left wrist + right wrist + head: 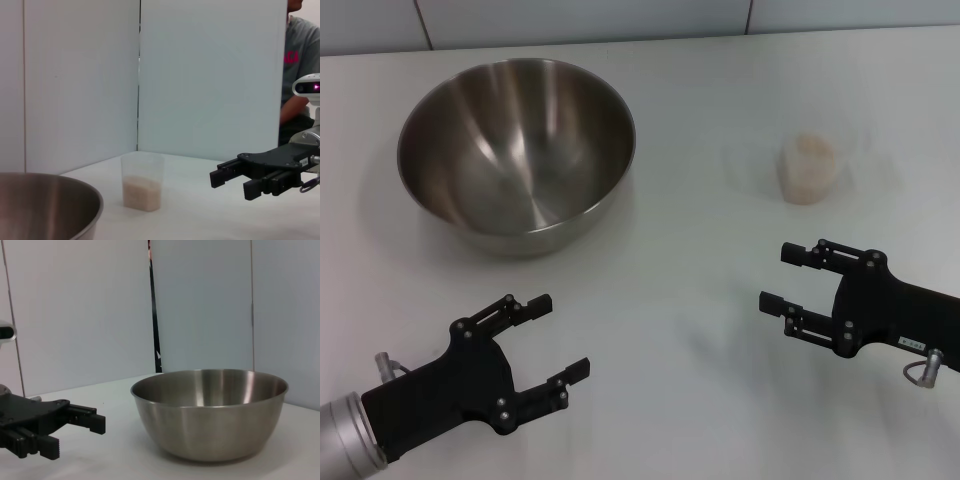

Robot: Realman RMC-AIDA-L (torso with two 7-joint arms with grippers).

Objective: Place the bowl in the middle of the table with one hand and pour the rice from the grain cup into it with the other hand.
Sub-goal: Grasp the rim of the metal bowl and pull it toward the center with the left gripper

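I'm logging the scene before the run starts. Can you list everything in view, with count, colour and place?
bowl: one, steel, upright and empty on the table's far left side.
cup: one, clear, upright on the far right side, apart from the bowl.
rice: one off-white heap filling the cup's lower part.
table: one, white, under everything.
wall panels: pale, behind the table.
person: one, grey shirt, partly visible past the panels in the left wrist view.
left gripper: one, black, open, near left, short of the bowl, holding nothing.
right gripper: one, black, open, near right, short of the cup, holding nothing.
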